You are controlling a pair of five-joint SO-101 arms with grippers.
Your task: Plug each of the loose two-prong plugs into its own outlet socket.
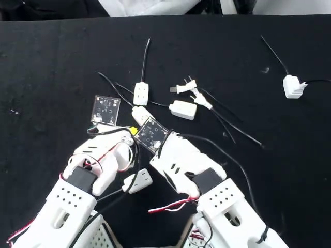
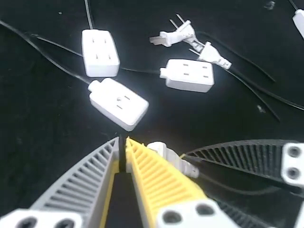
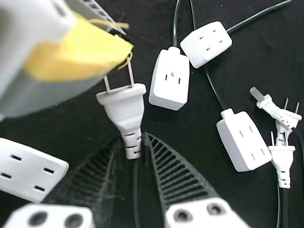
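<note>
Right hand (image 3: 133,140) gripping plug (image 3: 124,107), prongs (image 3: 129,77) partly behind left hand (image 2: 122,141)

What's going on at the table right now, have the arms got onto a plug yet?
The right end effector is shut on a white two-prong plug, holding it by the cord end with the prongs free, not in any socket. The left end effector, fingers together, sits right at those prongs. The nearest outlet socket lies just beside the held plug. Three more plugs lie unplugged farther out.
</note>
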